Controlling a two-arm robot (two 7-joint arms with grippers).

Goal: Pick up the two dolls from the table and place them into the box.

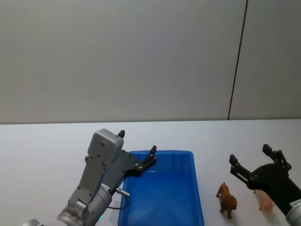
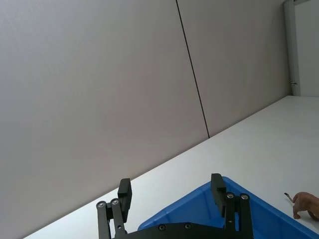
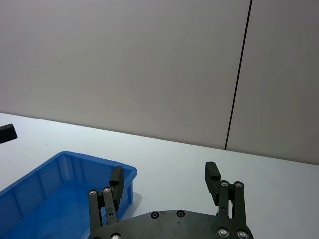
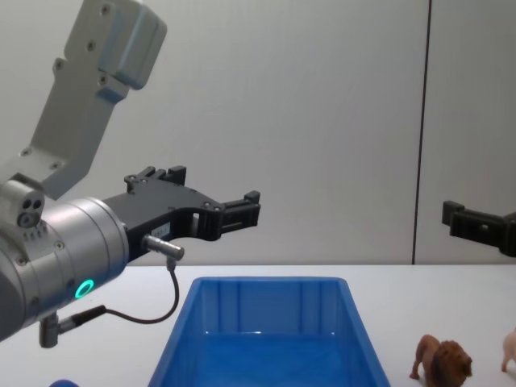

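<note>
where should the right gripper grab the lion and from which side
Probably the trunk, just behind the mane, coming straight down from above. The lion stands upright on all fours on the table, so its back is free and its flanks offer two narrow faces. The open right gripper hangs nearby; mind the pig on the lion's right.

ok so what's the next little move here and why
Probably lower the open right claw onto the lion: it and the pig stand on the table just right of the box, and the claw hangs well above them.
</note>
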